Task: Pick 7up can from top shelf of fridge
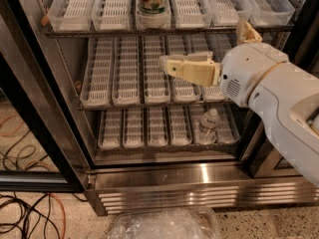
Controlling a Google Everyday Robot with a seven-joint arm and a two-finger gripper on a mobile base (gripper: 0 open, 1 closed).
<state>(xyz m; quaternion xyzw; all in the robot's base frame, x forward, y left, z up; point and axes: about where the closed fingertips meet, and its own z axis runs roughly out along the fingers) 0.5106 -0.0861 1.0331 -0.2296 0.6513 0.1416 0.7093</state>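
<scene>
The 7up can (152, 4) stands upright in a middle lane of the top shelf (75, 11), its top cut off by the frame edge; white and green with a partial logo showing. My gripper (169, 64), cream-coloured on a white arm, points left in front of the middle rack. It sits below the can and slightly to its right, apart from it and holding nothing. The fridge (199, 179) is open, with its wire racks and steel base in view.
A clear plastic water bottle (206, 126) stands on the bottom rack at the right. The black door frame (30, 128) runs down the left. Cables (25, 215) lie on the floor at left. A crumpled clear plastic bag (164, 225) lies below the steel base.
</scene>
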